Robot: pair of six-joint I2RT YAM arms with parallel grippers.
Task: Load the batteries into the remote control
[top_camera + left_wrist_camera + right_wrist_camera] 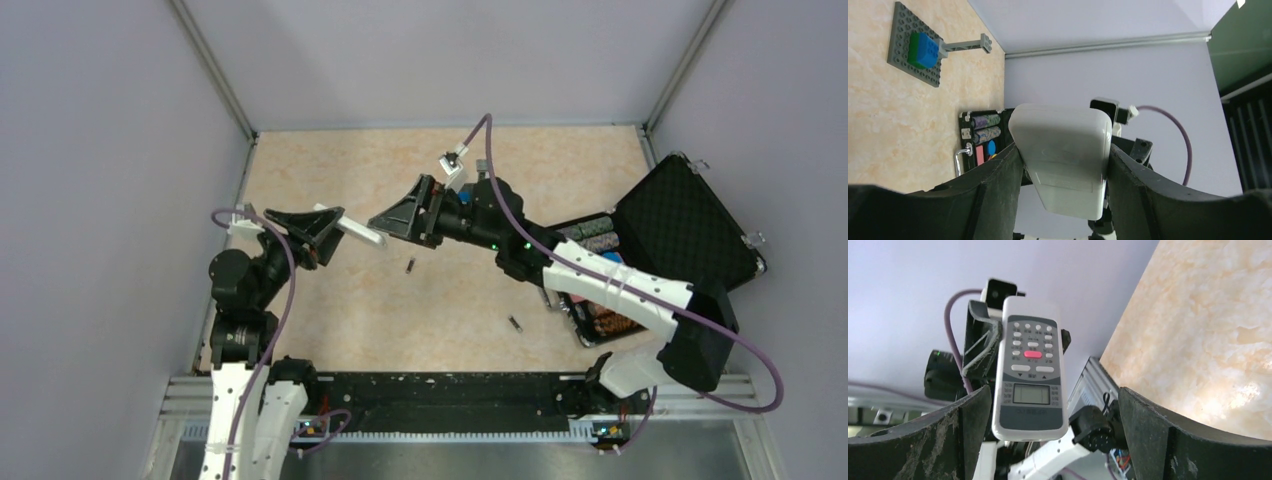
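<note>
The top external camera looks steeply down from above the near edge, far enough off to take in the whole table [450,170]. The left wrist camera faces right and the right wrist camera faces left, each very close in. Both share the remote control [1060,150], one seeing its back and the other its button face, and the overhead view shows it left of centre.

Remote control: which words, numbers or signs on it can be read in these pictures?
Remote control, front: print beside the buttons and screen, too small and blurred to read.
Under its two wide buttons: what look like a down arrow and an up arrow.
Its back, left wrist view: no text.
</note>
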